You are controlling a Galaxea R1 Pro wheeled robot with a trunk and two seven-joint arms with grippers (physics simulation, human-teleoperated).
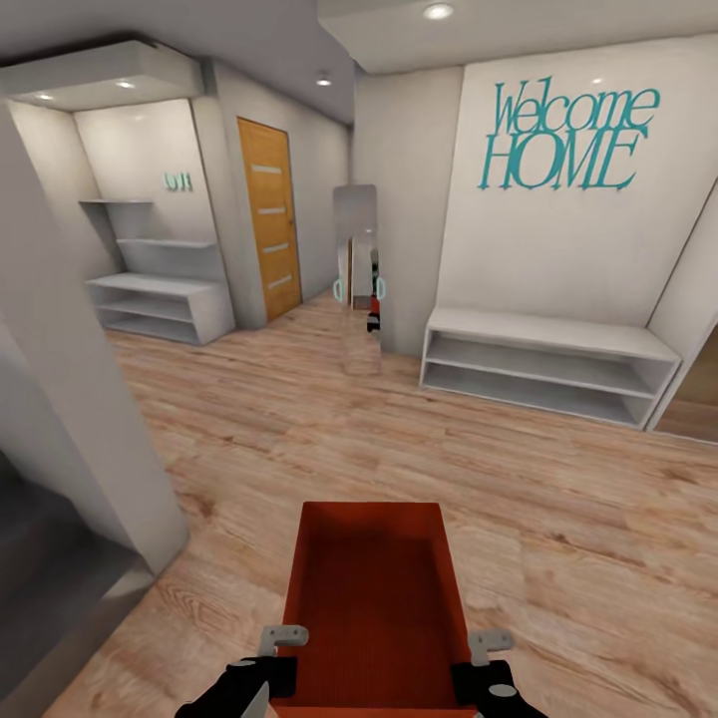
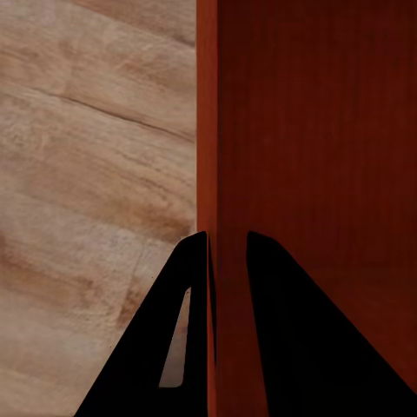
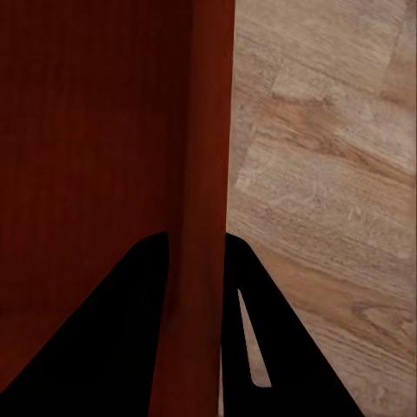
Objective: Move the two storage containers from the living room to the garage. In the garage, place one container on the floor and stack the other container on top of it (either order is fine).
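Note:
One orange-red lidless storage container (image 1: 374,588) is carried low in front of me, above the light wood-plank floor (image 1: 299,419). My left gripper (image 1: 282,638) is shut on its left wall near the close end. My right gripper (image 1: 489,646) is shut on its right wall. In the left wrist view the black fingers (image 2: 187,347) straddle the thin red wall (image 2: 207,130), one inside and one outside. The right wrist view has the same grip, fingers (image 3: 113,347) on either side of the wall (image 3: 208,130). The garage is out of view.
A grey wall corner (image 1: 70,399) juts in close on the left. Ahead stand a honey-wood door (image 1: 269,224) with frosted strips, white open shelves (image 1: 160,299), a tall mirror (image 1: 357,269) and a low white bench shelf (image 1: 543,364) under a "Welcome HOME" sign (image 1: 568,135).

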